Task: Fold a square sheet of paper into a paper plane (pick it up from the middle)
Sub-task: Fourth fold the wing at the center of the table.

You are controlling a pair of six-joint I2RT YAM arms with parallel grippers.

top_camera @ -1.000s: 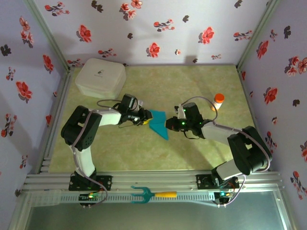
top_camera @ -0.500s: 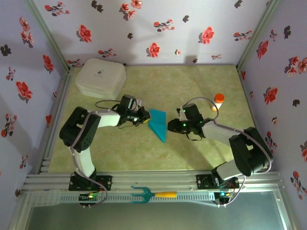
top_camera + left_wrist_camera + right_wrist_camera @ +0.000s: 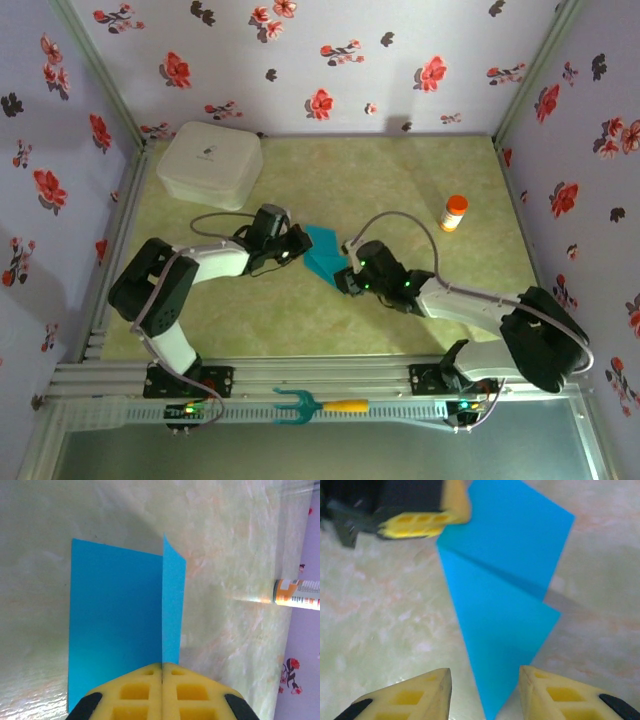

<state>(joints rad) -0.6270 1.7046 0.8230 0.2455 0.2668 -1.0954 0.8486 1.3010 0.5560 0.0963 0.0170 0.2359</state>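
Left tool: pressed together on the near edge of the square sheet of paper. The crease runs straight into the seam between its yellow pads. This reads as a pinch meant to anchor the fold line.
Right tool: spread, with a yellow finger on either side of the sheet's pointed corner and neither seeming to touch it. It is probably lined up to take or press that corner.
Sheet: teal-blue and partly folded, at mid-table between the two tools. From the left wrist, one panel lies flat and a narrower one stands up along the crease.
Why held so: with one end of the crease clamped, the sheet should not slide while the other arm works the free end.
Stage: an early fold, by the look of it, with no dart shape yet.
Hidden: the paper under the left tool's pads is covered, so how much is gripped cannot be told. The right tool's finger bases are cut off by the frame edge. The left tool is blurred in the right wrist view.
Bystanders: an orange-capped bottle and a white box sit well apart from the sheet. A teal fork with a yellow handle lies on the near rail.
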